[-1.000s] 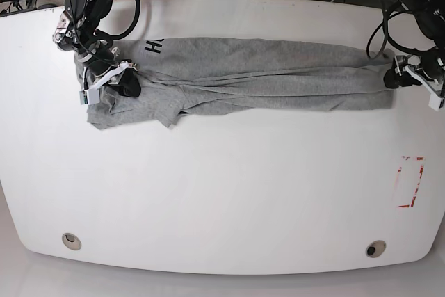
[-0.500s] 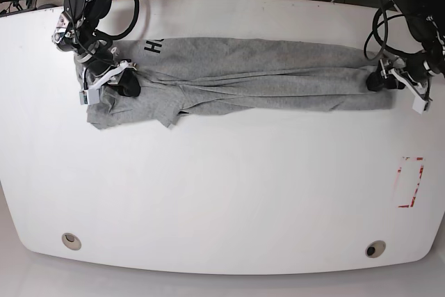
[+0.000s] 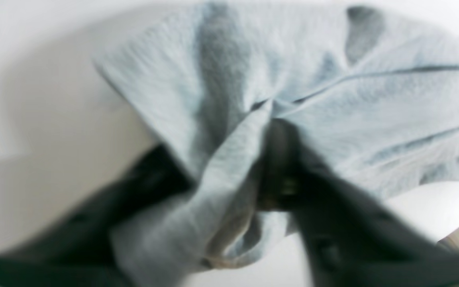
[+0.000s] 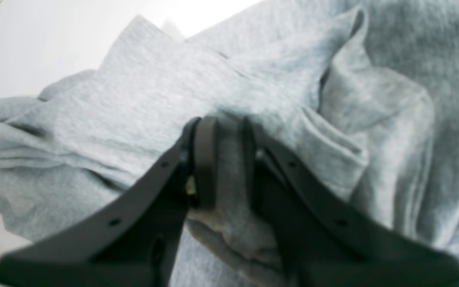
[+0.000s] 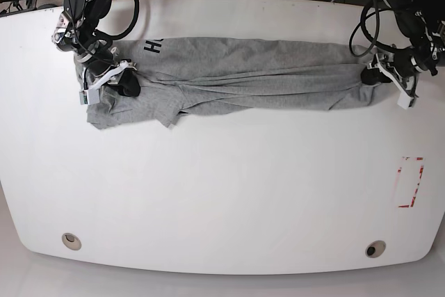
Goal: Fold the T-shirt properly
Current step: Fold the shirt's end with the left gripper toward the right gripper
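T-shirt [image 5: 243,74] stretched across table [image 5: 222,193] | right hand [image 5: 125,81], left hand [image 5: 372,74] at ends

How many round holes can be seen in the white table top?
2: one hole near the front edge on the base view's left, the other hole on its right. The T-shirt may hide more.

Heather-grey T-shirt [image 5: 250,74] with black lettering, white table [image 5: 222,193], red-outlined marking [image 5: 409,183]
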Controlling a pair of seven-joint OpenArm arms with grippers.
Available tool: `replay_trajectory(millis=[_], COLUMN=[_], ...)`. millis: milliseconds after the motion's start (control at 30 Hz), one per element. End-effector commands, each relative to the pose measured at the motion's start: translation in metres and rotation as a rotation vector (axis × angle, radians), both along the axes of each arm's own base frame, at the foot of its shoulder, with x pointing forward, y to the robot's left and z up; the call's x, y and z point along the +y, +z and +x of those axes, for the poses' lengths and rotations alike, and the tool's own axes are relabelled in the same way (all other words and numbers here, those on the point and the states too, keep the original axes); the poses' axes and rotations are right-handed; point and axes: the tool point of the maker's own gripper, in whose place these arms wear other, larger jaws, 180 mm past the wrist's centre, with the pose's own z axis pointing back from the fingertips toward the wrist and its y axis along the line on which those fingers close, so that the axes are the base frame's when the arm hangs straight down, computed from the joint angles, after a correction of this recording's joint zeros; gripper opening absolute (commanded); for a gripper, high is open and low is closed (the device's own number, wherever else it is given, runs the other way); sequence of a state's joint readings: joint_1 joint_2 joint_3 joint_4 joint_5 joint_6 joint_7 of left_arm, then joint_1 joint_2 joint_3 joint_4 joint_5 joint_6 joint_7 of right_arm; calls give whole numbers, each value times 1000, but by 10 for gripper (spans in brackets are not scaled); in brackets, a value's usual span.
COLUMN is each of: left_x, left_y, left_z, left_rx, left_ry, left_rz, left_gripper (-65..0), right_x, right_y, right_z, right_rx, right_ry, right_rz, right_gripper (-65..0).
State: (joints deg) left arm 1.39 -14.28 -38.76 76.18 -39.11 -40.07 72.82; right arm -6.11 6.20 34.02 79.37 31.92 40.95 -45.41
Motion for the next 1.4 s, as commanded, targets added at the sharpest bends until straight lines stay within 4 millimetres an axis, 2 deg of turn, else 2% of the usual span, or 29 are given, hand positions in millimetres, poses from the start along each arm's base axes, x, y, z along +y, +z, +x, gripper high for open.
replay_trajectory(millis=[0,100,167,233,267,367,433,533,633,933,1067,1233,1367], left_x=[7,8,11,16,17,11,3,-22,-56,-144,-175,-218,-238], left_y=[7,10,25,51,56,82,92,104,110,94,89,95,98], left_z=[4,5,10,18,15,18,19,19,21,10,6,6,8], left_rx=[-8,-20,-59,-130,-135,-186,-205,-244,-285,-288,-292,-329,-345], left_ry=[-3,-1,-15,-28,-39,-95,-132,-209,-295,-521,-564,-622,-607], left_rz=[26,30,76,150,178,259,296,333,329,219,157,74,12], left_gripper=[-589,-592,-593,-594,-594,-594,-594,-594,-593,-590,-589,-589,-587], right_x=[-6,-5,-5,-5,-5,-5,-5,-5,-4,-4,-4,-4,-4], right_y=[-18,-18,-18,-18,-18,-18,-18,-19,-19,-19,-19,-19,-21], right_z=[-17,-17,-17,-17,-17,-17,-17,-18,-18,-17,-18,-19,-22], right_rx=[109,108,108,108,108,108,108,110,112,110,112,112,121], right_ry=[28,28,28,28,28,28,28,28,28,28,28,27,27], right_rz=[-60,-58,-58,-58,-58,-58,-58,-56,-55,-55,-55,-54,-54], right_gripper=[-534,-534,-534,-534,-534,-534,-534,-534,-534,-534,-534,-534,-534])
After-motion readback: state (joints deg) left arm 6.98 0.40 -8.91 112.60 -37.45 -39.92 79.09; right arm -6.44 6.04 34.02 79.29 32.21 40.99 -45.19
